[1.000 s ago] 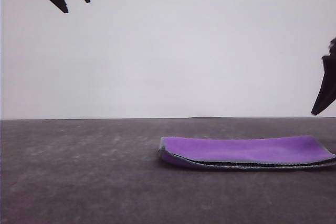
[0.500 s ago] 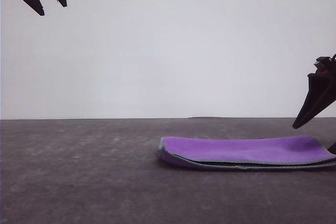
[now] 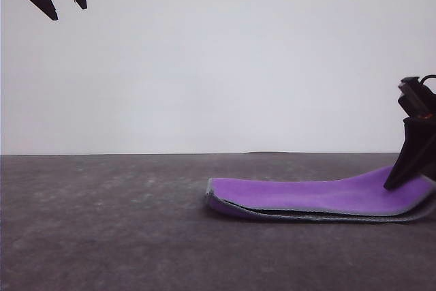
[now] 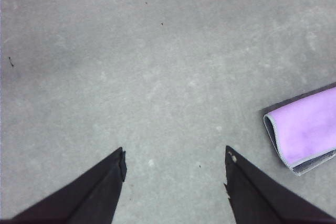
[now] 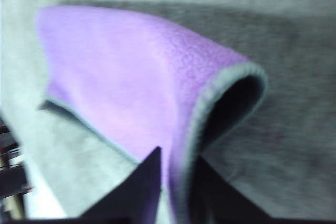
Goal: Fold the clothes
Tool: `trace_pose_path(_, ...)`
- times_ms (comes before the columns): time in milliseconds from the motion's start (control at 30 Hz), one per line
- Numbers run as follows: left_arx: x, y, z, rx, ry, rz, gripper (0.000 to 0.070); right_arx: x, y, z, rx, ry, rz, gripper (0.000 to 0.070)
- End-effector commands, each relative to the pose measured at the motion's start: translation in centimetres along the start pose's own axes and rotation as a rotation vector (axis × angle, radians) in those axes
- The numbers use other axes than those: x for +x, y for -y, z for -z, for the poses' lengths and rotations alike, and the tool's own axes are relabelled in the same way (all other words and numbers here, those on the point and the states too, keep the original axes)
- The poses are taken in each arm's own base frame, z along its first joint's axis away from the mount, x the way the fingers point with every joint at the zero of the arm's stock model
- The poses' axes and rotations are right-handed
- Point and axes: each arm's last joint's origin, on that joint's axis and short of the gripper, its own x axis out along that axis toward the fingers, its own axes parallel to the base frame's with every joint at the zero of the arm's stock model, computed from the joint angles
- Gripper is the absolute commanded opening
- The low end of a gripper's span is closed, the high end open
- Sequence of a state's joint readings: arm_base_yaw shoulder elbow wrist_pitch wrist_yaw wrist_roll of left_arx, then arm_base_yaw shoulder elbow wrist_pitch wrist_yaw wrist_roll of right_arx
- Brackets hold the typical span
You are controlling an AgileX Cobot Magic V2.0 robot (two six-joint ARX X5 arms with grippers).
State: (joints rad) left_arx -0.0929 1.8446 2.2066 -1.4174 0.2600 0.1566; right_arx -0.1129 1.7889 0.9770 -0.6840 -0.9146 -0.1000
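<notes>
The clothes [image 3: 306, 195] are one small cloth lying folded on the right of the table, purple face up with a grey stitched edge. Its right end curves upward, pinched by my right gripper [image 3: 402, 176] at the frame's right edge. In the right wrist view the gripper [image 5: 176, 184] is shut on the grey-edged end of the clothes [image 5: 131, 77], and the fold gapes open beside the fingers. My left gripper [image 3: 68, 11] hangs high at the far left, open and holding nothing. In the left wrist view it [image 4: 176, 153] hovers over bare table, the folded end of the clothes [image 4: 307, 129] off to one side.
The dark grey table [image 3: 102, 223] stretches bare to the left of the cloth. A plain white wall [image 3: 225, 66] stands behind the table's far edge.
My right gripper came down onto the cloth's right end, shut on it and raised that end slightly. The left gripper shifted left at first, then held still.
</notes>
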Motion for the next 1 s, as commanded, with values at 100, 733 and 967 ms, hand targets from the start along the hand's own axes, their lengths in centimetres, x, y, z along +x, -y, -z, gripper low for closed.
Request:
trace_pose_path(100,0.2,-0.1,-0.2,0.002,-0.012,0.000,0.0354,0.8,-0.3,0.0,-0.036,-0.029,-0.076,0.0005)
trace_pose_path(733,0.2,-0.2,-0.3,0.004,-0.007,0.000,0.0354,9.8,-9.1,-1.9,-0.273,-0.023,-0.207,0.0005)
trace_pose_path(967,0.2,-0.2,-0.3,0.003,-0.010,0.000,0.0354,11.5,-10.9,-1.5,-0.313,-0.007,-0.188,0.0006)
